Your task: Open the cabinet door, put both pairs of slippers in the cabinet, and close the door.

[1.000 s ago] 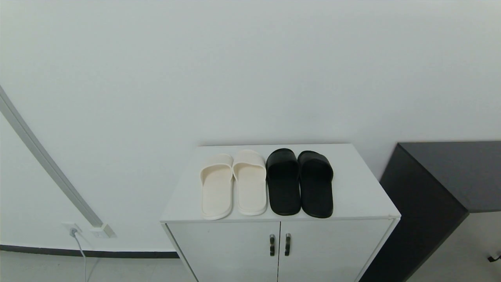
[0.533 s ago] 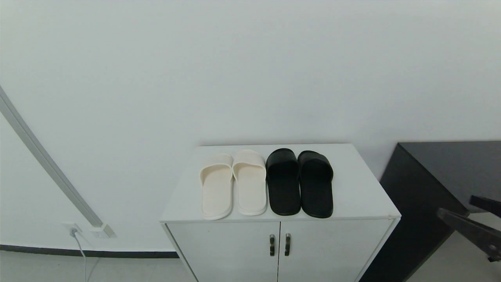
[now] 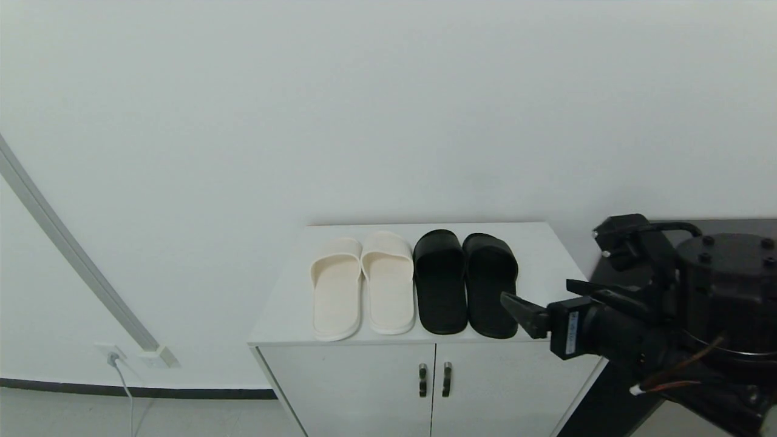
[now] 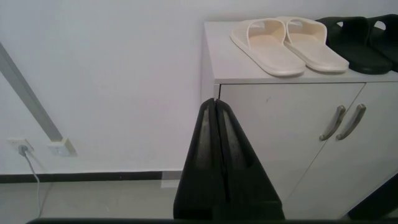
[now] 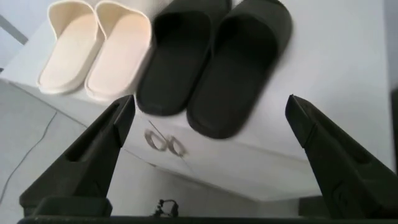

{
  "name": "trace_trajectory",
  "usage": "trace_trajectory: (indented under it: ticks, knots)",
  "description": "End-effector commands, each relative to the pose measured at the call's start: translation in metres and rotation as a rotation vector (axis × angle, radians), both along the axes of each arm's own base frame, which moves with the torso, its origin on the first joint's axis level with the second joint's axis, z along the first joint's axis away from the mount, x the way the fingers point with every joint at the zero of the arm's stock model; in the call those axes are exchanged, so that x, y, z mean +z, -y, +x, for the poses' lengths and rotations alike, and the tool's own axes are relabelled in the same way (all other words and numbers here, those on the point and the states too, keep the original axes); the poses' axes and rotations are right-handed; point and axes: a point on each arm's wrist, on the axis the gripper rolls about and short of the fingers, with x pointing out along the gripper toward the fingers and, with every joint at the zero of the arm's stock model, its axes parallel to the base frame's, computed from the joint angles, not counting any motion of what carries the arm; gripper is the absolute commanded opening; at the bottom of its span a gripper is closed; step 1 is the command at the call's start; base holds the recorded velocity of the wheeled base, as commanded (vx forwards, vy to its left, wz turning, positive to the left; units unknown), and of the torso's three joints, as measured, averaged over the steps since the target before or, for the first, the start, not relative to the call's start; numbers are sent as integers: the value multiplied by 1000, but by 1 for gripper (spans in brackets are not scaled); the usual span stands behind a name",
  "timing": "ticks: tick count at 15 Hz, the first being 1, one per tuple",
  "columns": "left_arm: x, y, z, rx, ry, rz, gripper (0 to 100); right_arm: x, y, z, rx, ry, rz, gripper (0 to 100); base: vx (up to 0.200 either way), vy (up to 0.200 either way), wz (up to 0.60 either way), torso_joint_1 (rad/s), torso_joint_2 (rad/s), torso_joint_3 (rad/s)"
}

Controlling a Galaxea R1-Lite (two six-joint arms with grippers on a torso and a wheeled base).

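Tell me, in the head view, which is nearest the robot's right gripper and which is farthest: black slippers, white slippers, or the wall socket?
1. black slippers, on the cabinet, right side, just beside the right gripper.
2. white slippers, left of the black pair on the same top.
3. wall socket, low on the wall, far to the left.
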Motion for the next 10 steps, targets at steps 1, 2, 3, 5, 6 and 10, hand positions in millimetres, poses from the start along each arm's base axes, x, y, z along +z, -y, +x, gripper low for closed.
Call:
trace_trajectory:
  ticks: [1,2,3,5,6,10]
  knots:
    - [0,0,0,0,0,-1,0,-18,-33,27,-12,-31,-38,100,0,0,0,0,0,0]
    - [0,0,0,0,-2,-1,0,-23,-43,37,-54,-21,-48,100,0,0,0,0,0,0]
    - [0,0,0,0,-2,-1,0,-30,-53,48,-108,-7,-58,100,0,0,0,0,0,0]
    - [0,0,0,0,0,-1,0,-42,-70,65,-155,18,-60,100,0,0,0,0,0,0]
    - [0,0,0,0,-2,-1,0,-50,-77,72,-166,16,-70,100,0,0,0,0,0,0]
    - [0,0,0,-1,0,-1,0,-62,-97,102,-237,40,-84,100,0,0,0,0,0,0]
